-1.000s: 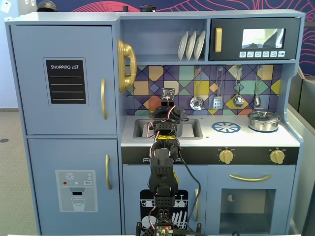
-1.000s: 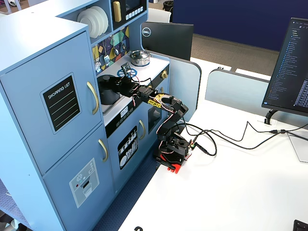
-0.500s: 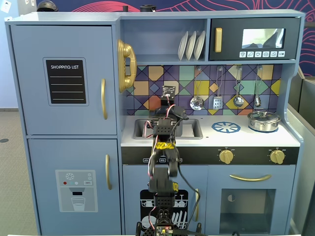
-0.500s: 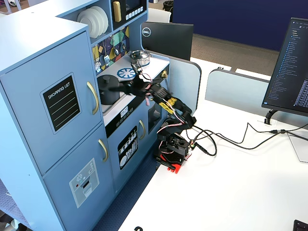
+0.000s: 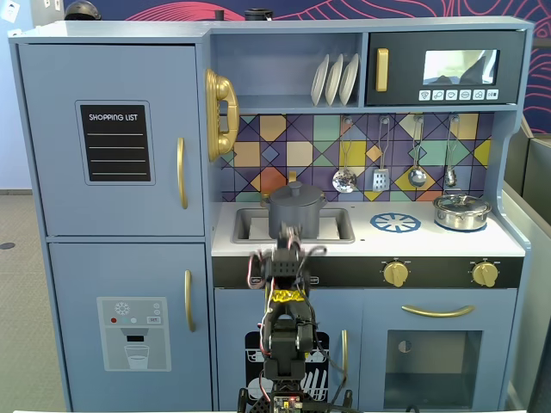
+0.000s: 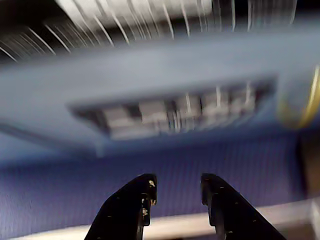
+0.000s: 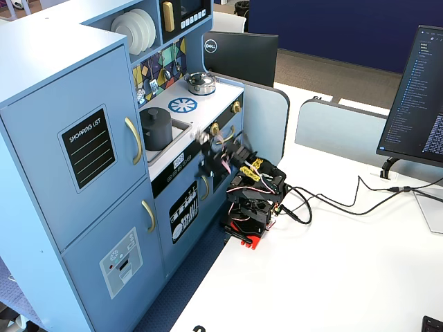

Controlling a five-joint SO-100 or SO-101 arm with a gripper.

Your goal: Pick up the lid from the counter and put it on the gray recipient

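The lid [image 5: 295,191] is seen already on the gray recipient [image 5: 296,215] at frame centre, so the empty, narrowly parted pincer [image 6: 176,189] should be retracted slowly.

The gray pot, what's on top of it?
A round dark gray lid with a small knob sits on the gray pot, which stands in the sink. Whatever is inside the pot is hidden by the lid.

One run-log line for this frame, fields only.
gripper: open, empty, motion-blurred | lid: on gray pot | pot: in sink | steel pot: right of counter
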